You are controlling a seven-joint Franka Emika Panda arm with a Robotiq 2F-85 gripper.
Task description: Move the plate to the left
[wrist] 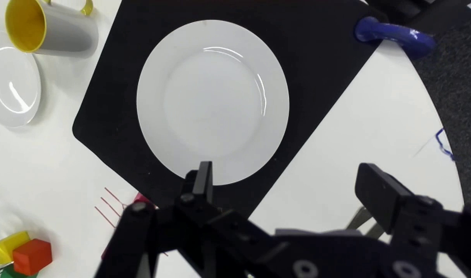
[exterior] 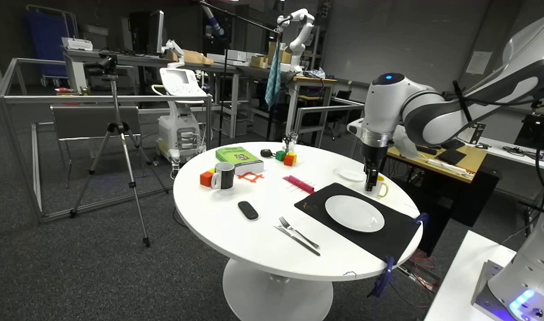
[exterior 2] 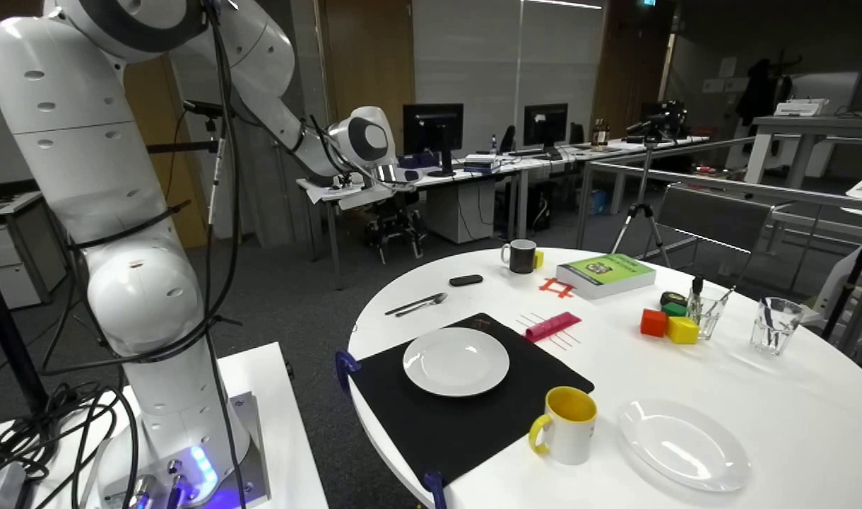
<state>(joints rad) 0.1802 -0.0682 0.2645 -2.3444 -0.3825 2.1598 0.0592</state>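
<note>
Dinner plate [wrist: 212, 102]: was seen lying flat on the black placemat [wrist: 104, 112], at the upper centre of the wrist view; in an exterior view the plate [exterior: 354, 213] was shown right of centre, in the lower half.
Pincer [wrist: 285, 168]: its fingers [wrist: 376, 187] were spread well apart along the bottom of the wrist view; in an exterior view the pincer [exterior 2: 400, 253] was seen clear of the plate, near mid-frame.
Blue clips [exterior: 382, 280]: were seen at the placemat's corners, on the edge of the worktop [exterior: 234, 238], toward the lower right of an exterior view.
Yellow-lined mug [exterior 2: 572, 435]: was stood upright just beside the placemat, low and right of centre in an exterior view.
Smaller plate [exterior 2: 685, 444]: was placed near the yellow-lined mug, at the lower right of an exterior view.
Fork [exterior: 299, 234] and knife [exterior: 303, 244]: were laid side by side at the lower centre of an exterior view.
Green book [exterior: 241, 158]: was set left of centre in an exterior view, partly overlapped there by a black mug [exterior: 227, 178].
Red cube [exterior 2: 653, 322] and yellow cube [exterior 2: 683, 329]: were seen side by side at the right of an exterior view.
</note>
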